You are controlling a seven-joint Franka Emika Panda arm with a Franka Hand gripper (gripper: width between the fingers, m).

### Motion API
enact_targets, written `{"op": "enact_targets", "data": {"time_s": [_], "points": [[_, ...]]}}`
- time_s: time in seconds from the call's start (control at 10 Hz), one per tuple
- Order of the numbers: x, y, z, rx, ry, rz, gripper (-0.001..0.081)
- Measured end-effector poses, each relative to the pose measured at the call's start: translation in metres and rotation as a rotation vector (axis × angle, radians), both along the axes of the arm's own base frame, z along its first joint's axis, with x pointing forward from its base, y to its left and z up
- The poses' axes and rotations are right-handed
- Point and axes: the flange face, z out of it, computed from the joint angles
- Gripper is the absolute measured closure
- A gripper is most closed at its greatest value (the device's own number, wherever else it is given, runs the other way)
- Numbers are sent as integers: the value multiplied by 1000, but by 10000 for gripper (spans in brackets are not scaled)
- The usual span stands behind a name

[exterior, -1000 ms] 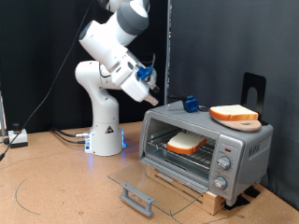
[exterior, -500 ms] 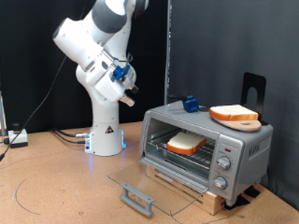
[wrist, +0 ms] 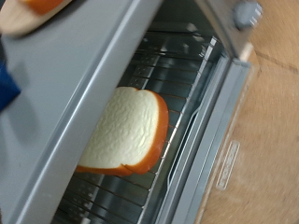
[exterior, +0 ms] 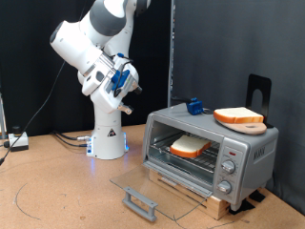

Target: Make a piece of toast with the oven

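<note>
The silver toaster oven (exterior: pixel 250 145) stands at the exterior view's right with its glass door (exterior: pixel 157 184) dropped flat and its grey bar handle (exterior: pixel 140 202) in front. The piece of toast (exterior: pixel 189 146) lies flat on the wire rack inside. In the wrist view the toast (wrist: pixel 126 131) shows its pale face and orange-tan crust on the rack, seen through the oven (wrist: pixel 75 65) opening. My gripper (exterior: pixel 131 84) is high in the air, well to the left of the oven, and holds nothing that shows. Its fingers do not show in the wrist view.
A round wooden board (exterior: pixel 253 129) lies on the oven's top, with a small blue object (exterior: pixel 195 106) beside it and a black stand (exterior: pixel 257 91) behind. The oven sits on a slatted wooden base (exterior: pixel 202 191). The robot's white base (exterior: pixel 108 138) stands at the back left, with cables (exterior: pixel 67 139) beside it.
My arm has swung to the exterior view's left, away from the oven. The toast, the door and the board have not moved.
</note>
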Motion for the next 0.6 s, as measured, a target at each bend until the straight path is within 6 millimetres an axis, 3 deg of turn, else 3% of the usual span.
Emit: {"op": "enact_targets", "data": {"time_s": [0.2,0.4,0.6], "points": [[15,-17,-10,41,214,-82,-3],[13,-15,-9,58,207,-47,-3],[14,-25,-8,153,347,-47,-3]]}}
